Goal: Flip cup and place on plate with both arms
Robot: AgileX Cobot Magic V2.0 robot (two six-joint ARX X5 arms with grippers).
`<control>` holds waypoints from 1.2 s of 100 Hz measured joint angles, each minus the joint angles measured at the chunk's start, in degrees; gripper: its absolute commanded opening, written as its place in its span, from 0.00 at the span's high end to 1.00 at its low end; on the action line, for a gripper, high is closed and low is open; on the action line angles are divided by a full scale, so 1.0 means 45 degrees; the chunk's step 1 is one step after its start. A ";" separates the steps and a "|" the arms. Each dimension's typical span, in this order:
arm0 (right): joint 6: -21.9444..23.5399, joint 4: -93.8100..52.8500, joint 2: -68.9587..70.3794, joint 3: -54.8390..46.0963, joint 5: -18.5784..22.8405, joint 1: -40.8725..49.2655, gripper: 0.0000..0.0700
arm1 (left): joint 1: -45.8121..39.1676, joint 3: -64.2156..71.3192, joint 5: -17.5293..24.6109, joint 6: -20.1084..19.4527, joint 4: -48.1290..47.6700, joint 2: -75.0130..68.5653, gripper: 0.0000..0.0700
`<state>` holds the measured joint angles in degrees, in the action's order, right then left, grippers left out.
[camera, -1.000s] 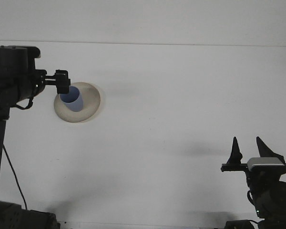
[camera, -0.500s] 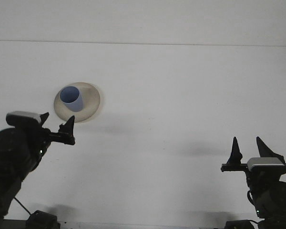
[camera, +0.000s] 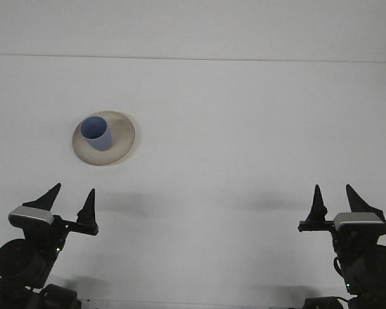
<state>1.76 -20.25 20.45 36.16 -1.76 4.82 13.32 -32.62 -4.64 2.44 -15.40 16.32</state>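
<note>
The cup (camera: 96, 134) stands mouth-up on the plate (camera: 120, 143), well apart from both my grippers, its long axis upright. My left gripper (camera: 71, 201) sits low at the near edge, jaws spread wide and empty; the cup lies toward twelve to one o'clock from it. My right gripper (camera: 335, 201) is also wide and empty, the cup far off toward ten o'clock. The left arm is nearer. The placement looks done to me.
</note>
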 measured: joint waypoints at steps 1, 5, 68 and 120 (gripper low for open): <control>0.0000 0.0000 0.0000 0.0000 0.0000 0.0000 0.34 | 0.0000 0.0000 0.0000 0.0000 0.0000 -0.0019 0.19; 0.0000 0.0000 0.0000 0.0000 0.0000 0.0000 0.35 | 0.0000 0.0000 -0.0005 0.0000 -0.0039 -0.0058 0.22; -0.0005 0.0000 0.0000 0.0000 0.0005 0.0000 1.00 | 0.0000 0.0000 -0.0005 0.0005 -0.0680 -0.0034 0.99; -0.0005 0.0000 0.0000 0.0000 0.0005 0.0000 1.00 | 0.0000 0.0000 -0.0005 0.0005 -0.0685 -0.0034 0.99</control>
<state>1.74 -20.25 20.45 36.16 -1.74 4.82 13.32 -32.62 -4.67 2.46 -18.48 16.16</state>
